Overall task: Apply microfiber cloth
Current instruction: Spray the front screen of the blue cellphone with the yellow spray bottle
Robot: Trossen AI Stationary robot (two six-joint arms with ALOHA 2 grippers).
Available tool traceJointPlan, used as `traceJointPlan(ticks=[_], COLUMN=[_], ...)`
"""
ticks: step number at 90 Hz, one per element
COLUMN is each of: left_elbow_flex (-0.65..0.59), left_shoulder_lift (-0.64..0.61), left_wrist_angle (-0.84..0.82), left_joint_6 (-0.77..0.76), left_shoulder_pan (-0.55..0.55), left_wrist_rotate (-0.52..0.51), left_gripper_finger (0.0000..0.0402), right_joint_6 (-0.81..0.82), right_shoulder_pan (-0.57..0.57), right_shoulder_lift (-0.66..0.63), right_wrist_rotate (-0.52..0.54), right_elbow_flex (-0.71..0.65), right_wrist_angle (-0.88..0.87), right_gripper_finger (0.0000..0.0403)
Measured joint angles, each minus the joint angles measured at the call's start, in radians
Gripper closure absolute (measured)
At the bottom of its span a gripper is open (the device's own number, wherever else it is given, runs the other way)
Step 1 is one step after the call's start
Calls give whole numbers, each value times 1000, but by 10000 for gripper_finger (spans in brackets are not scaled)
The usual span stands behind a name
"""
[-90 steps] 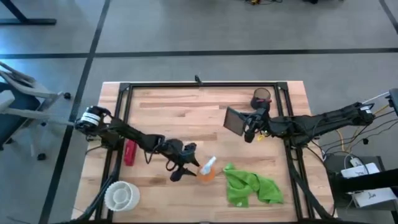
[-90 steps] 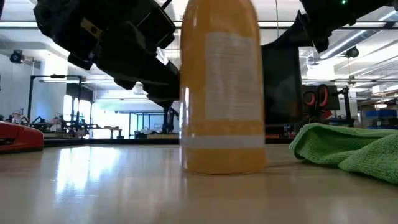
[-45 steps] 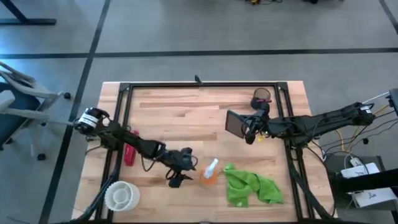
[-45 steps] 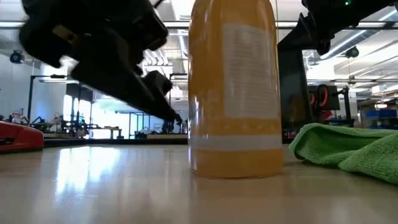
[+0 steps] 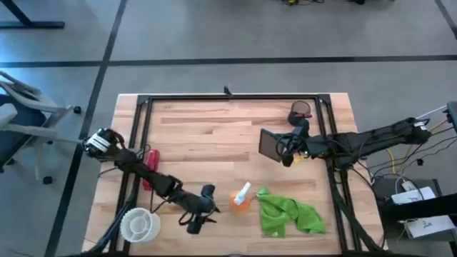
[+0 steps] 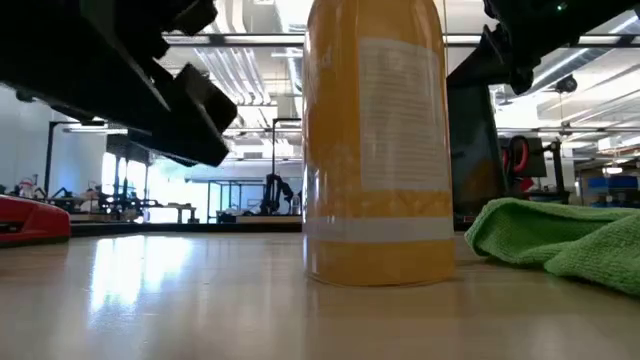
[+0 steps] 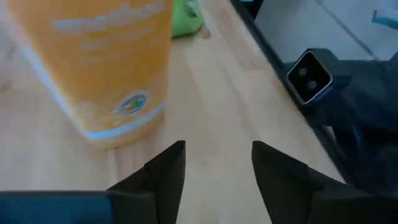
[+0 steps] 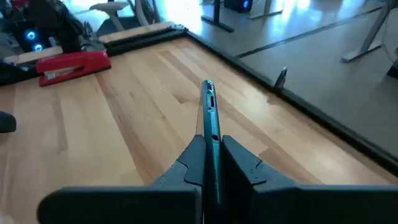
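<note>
The microfiber cloth [image 5: 288, 217] lies crumpled just beside the orange spray bottle [image 5: 240, 197], on the side away from the left gripper [image 5: 201, 215], which is open and empty. The right gripper [image 5: 284, 151], beyond the bottle, apparently clamps the dark tablet [image 5: 268, 142] upright. The cloth should be pinched at a raised fold, steering around the bottle.

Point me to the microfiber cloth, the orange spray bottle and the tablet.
microfiber cloth [image 5: 288, 216]: high view, middle of the crumpled green fabric.
orange spray bottle [image 6: 378, 150]: low view, label on the bottle's body.
tablet [image 5: 268, 143]: high view, dark face of the slab held in the right pincer.
</note>
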Motion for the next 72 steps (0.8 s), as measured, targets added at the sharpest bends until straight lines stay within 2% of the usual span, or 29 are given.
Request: traceJointPlan(ticks=[22, 38, 49, 64, 72], left_elbow_flex=[5, 121, 194, 216, 216], left_shoulder_lift=[147, 257, 314, 343, 354], left_wrist_angle=[278, 278, 254, 296, 345], left_joint_6=[4, 54, 98, 123, 133], left_shoulder_pan=[-19, -22, -22, -11, 5], left_wrist_rotate=[0, -29, -88, -211, -228], left_gripper_finger=[251, 258, 264, 272, 274], right_joint_6=[-2, -1, -1, 15, 32], right_shoulder_pan=[0, 0, 0, 0, 0], right_shoulder_lift=[0, 0, 1, 2, 8], right_wrist_rotate=[-14, -14, -14, -14, -15], right_elbow_flex=[0, 0, 0, 0, 0], right_wrist_angle=[-18, -21, -21, -20, -19], right_gripper_finger=[394, 394, 394, 394, 394])
